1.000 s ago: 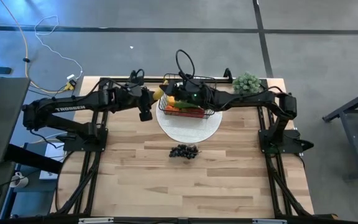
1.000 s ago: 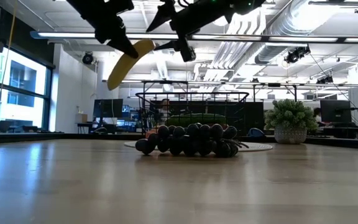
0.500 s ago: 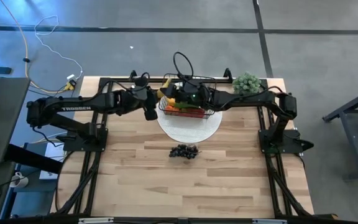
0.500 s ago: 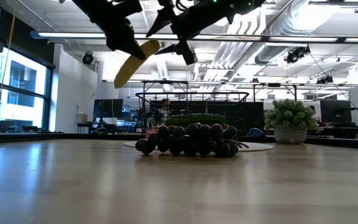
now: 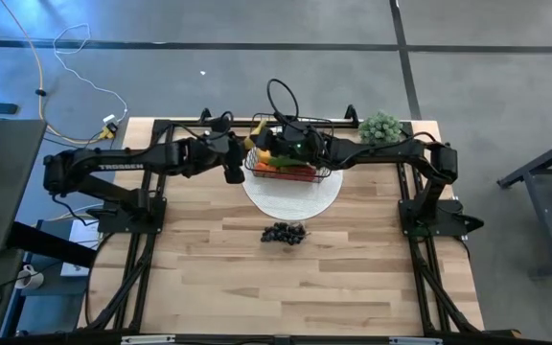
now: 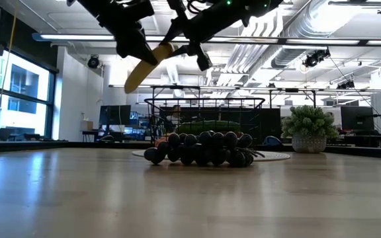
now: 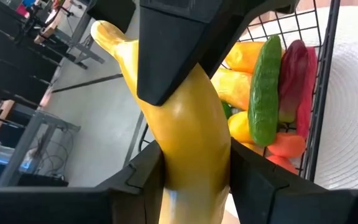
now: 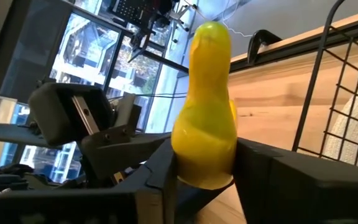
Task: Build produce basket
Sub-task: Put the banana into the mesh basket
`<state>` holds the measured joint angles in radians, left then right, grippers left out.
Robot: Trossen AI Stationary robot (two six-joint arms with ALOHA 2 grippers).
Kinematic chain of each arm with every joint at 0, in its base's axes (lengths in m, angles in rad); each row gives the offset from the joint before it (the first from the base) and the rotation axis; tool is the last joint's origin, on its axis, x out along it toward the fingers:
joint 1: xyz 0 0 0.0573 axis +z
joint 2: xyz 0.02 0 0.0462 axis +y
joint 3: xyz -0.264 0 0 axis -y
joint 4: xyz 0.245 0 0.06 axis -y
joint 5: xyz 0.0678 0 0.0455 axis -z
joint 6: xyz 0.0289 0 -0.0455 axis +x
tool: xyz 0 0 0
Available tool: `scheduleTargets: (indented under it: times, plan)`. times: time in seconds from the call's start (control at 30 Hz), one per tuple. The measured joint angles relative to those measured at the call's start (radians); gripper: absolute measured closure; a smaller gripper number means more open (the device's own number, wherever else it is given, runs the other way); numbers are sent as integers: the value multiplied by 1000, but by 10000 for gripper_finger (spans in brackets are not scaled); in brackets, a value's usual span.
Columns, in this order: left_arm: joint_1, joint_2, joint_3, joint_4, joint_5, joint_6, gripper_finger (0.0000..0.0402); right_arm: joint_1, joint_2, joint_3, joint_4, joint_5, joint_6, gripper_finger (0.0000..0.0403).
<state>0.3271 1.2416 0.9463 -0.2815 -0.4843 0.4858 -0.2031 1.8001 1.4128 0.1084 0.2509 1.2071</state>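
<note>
A yellow banana (image 6: 143,69) hangs tilted in the air beside the left end of the black wire basket (image 5: 328,173). The basket stands on a round white plate (image 5: 290,199) and holds a green cucumber (image 7: 266,93), a red chili (image 7: 296,65) and orange and yellow produce. My left gripper (image 7: 194,180) is shut on the banana. My right gripper (image 8: 205,165) reaches over the basket from the right and is shut on the same banana. Dark purple grapes (image 5: 284,233) lie on the table in front of the plate. My left gripper pinches the banana's middle (image 7: 191,155) between its two fingers, which lie across it. It comes slanting down from the table's left. The banana is clear of the table, its lower end (image 6: 128,84) pointing down and to the left. My right gripper pinches the banana's upper part (image 8: 205,134) between its two fingers (image 8: 160,168), just above my left gripper's hold. It comes from the table's right, across the banana. One of its fingers (image 7: 185,50) crosses the banana in the left wrist view.
A green bushy plant (image 5: 379,126) stands at the table's far right corner. The near half of the wooden table (image 5: 286,287) is bare boards. Both arms meet over the far middle of the table.
My left gripper has carried the banana toward the table's right, closer to the basket and to my right gripper. The banana stays tilted and clear of the table. Its upper part now sits between my right gripper's fingers.
</note>
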Motion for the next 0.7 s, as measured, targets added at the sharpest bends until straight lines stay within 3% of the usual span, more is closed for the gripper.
scheduleTargets:
  times: [0.2, 0.57, 0.7]
  plan:
    - [0, 23, 0, 9, -3, 19, 248, 0, 0, 0, -12, 7, -18, 312]
    - [-1, 24, 0, 17, -1, -5, 174, 0, 0, 0, -82, 23, -64, 314]
    - [-2, 19, 0, 9, -6, -27, 168, 0, 0, 0, -116, 23, -65, 314]
